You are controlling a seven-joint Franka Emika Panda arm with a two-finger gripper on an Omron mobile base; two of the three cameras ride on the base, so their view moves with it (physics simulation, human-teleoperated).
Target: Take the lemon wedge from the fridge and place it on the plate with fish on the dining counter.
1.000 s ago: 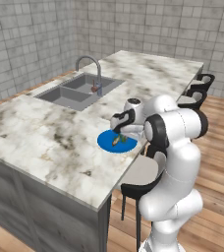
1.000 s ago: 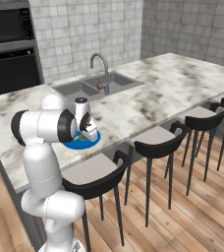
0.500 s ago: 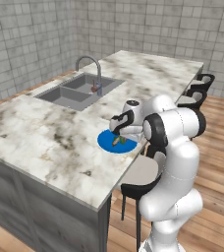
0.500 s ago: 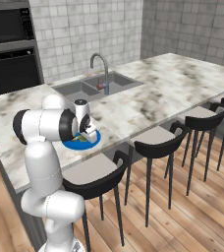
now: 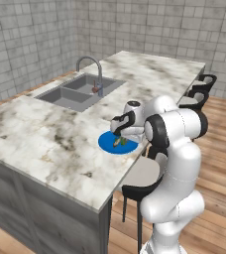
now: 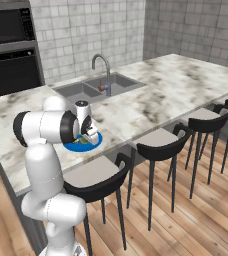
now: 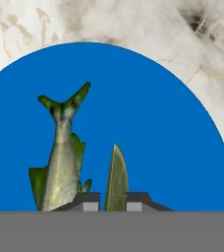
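Between the fingertips (image 7: 88, 203) of the gripper (image 7: 114, 203), the hand view shows a thin yellow-green wedge (image 7: 116, 179) standing on edge over the plate (image 7: 173, 147). Its lower end is cut off by the frame, so contact between pads and wedge cannot be confirmed; the jaws stand narrow, close on either side of it. Just beside the wedge lies the fish (image 7: 60, 162), tail up in this view, head cut off at the bottom; whether the two touch cannot be told.

From the left base view, the gripper (image 5: 120, 139) hangs low over the plate (image 5: 107, 144), and only its fingers overlap the plate's far middle. The items under it are too small to separate. From the right base view, the gripper (image 6: 88, 137) and forearm cover only the far part of the plate (image 6: 76, 147).

The plate sits near the stool-side edge of the counter (image 5: 45, 134), well apart from the sink (image 5: 78, 92).

Against the earlier frames, the arm has shifted slightly and the gripper sits a little lower; plate and views show no discernible shift.
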